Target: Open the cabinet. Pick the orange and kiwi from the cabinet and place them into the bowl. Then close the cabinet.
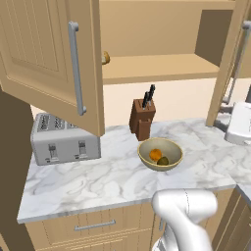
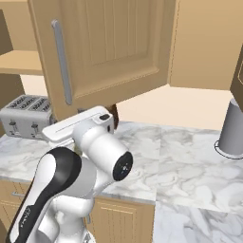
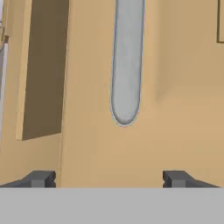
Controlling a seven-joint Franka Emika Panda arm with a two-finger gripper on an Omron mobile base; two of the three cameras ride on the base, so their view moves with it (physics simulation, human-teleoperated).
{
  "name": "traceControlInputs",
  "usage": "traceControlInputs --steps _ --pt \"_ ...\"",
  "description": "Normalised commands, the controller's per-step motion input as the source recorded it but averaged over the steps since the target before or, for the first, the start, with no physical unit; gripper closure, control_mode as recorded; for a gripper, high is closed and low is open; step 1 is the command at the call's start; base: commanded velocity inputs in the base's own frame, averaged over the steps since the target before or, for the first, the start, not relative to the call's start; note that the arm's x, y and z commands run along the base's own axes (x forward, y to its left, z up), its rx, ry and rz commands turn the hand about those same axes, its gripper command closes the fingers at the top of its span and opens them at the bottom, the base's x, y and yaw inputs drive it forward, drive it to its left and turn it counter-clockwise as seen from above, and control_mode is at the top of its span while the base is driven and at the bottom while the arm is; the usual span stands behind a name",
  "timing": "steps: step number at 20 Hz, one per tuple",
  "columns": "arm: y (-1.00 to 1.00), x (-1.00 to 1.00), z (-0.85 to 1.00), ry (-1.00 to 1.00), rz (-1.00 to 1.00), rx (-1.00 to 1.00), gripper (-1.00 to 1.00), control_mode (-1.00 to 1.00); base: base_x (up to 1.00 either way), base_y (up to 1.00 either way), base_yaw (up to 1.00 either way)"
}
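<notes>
The cabinet [image 1: 162, 68] stands open, both light-wood doors swung out. On the counter below, the bowl [image 1: 147, 158] holds the orange [image 1: 155, 154] and the kiwi [image 1: 163, 161] side by side. My gripper [image 3: 109, 179] is open and holds nothing. It faces the right door [image 2: 114, 47] close up, a little below the lower end of its grey bar handle [image 3: 126, 78], which lines up between the two fingertips. My white hand [image 2: 78, 126] sits just under that door's lower edge, by the handle [image 2: 61, 61]. The left door's handle [image 1: 76, 68] hangs over the toaster.
A silver toaster [image 1: 63, 139] stands at the counter's left and a knife block [image 1: 142, 118] behind the bowl. A tan-brown roundish item [image 1: 105, 58] lies on the cabinet shelf. A grey cylinder [image 2: 232, 128] stands at the far right. Drawer fronts [image 1: 95, 226] run below the counter edge.
</notes>
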Motion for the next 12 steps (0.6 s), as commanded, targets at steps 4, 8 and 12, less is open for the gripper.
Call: traceControlInputs --steps 4,8,12 --pt "0.07 0.56 0.0 0.03 0.07 -0.03 -1.0 -1.0 0.0 0.0 0.0" --pt "0.01 0.6 0.0 0.07 0.0 -0.03 -1.0 -1.0 0.0 0.0 0.0" --pt "0.0 0.66 0.1 0.09 0.0 -0.04 -1.0 -1.0 0.0 0.0 0.0"
